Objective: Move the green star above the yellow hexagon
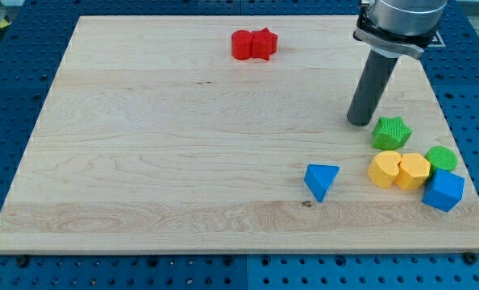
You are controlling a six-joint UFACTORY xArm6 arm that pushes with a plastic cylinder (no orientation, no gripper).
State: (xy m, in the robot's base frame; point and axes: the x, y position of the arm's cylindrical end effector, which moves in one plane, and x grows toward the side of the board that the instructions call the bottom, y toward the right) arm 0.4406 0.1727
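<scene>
The green star [391, 132] lies near the board's right edge. The yellow hexagon [414, 170] lies just below it and slightly to the right, touching a yellow heart-like block [384, 168] on its left. My tip [358, 122] rests on the board just to the upper left of the green star, close to it, with a thin gap showing between them.
A green round block [442, 158] and a blue cube-like block [443, 191] sit to the right of the hexagon. A blue triangle [321, 180] lies to the left of the yellow blocks. Two red blocks [253, 43] sit together near the top. The board's right edge [465, 153] is close.
</scene>
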